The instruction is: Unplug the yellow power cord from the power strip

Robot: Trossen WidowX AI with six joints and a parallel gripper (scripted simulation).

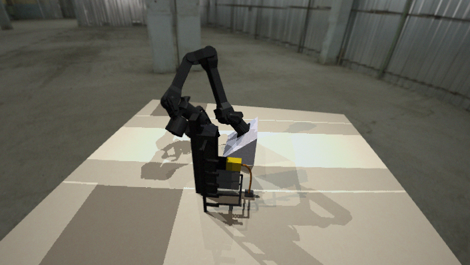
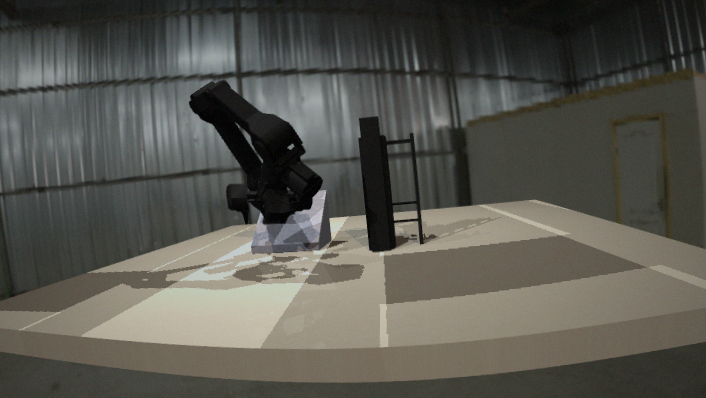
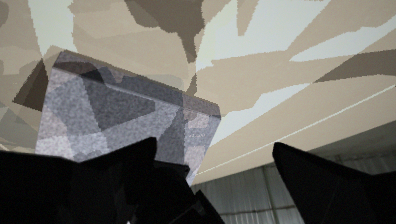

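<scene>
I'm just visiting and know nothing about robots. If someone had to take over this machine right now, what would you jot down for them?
Gripper: jaws wide open, holding nothing. It points down near the grey block, away from the plug.
Yellow plug: seated in a socket about midway up the upright black power strip. Its orange cord curves down to a small anchor on the table.
Done: nothing that shows; the plug looks untouched.
Left: bring the jaws to the yellow plug, close on it, pull it out of the strip, then open and back away from plug, cord and strip.
</scene>
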